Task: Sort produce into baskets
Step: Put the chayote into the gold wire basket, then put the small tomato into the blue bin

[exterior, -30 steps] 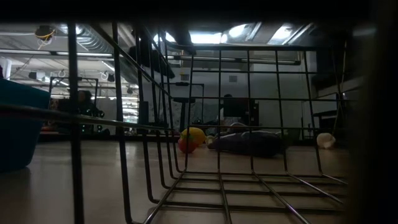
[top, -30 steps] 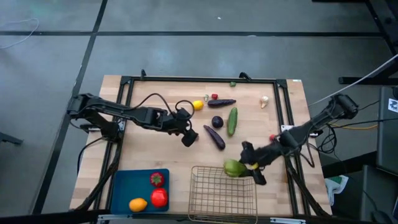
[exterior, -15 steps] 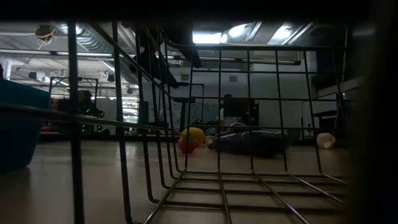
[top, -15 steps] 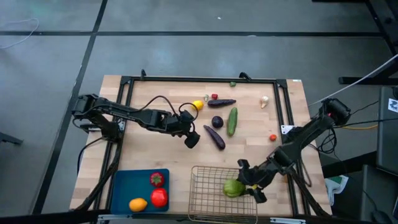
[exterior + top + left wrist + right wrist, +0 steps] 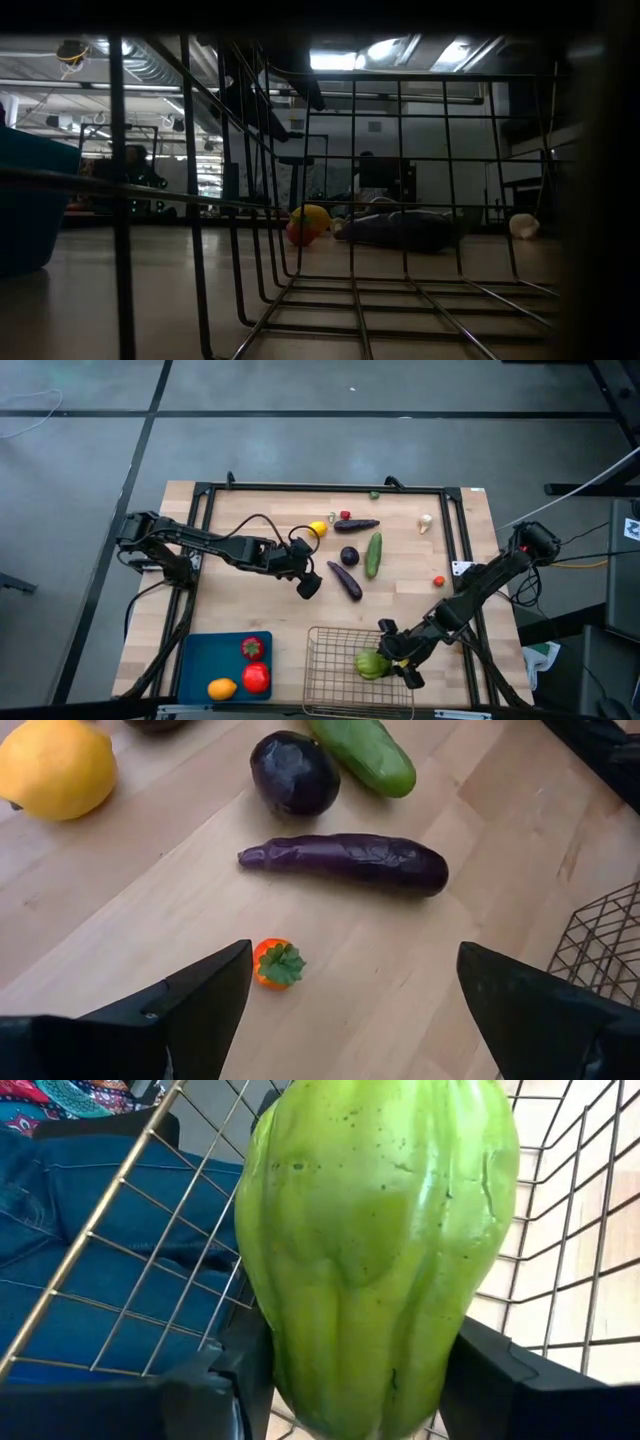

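Only overhead: right gripper (image 5: 383, 660), green pepper (image 5: 372, 664) over wire basket (image 5: 330, 678).

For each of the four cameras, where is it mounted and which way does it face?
High: overhead, facing down; both arms, table.
Low: table height inside the wire basket, facing the room; left end effector visible.
Left wrist: over the long eggplant; open left end effector.
Right wrist: in the basket; right end effector gripping the green pepper.
Shared: high and left wrist both show the eggplant.
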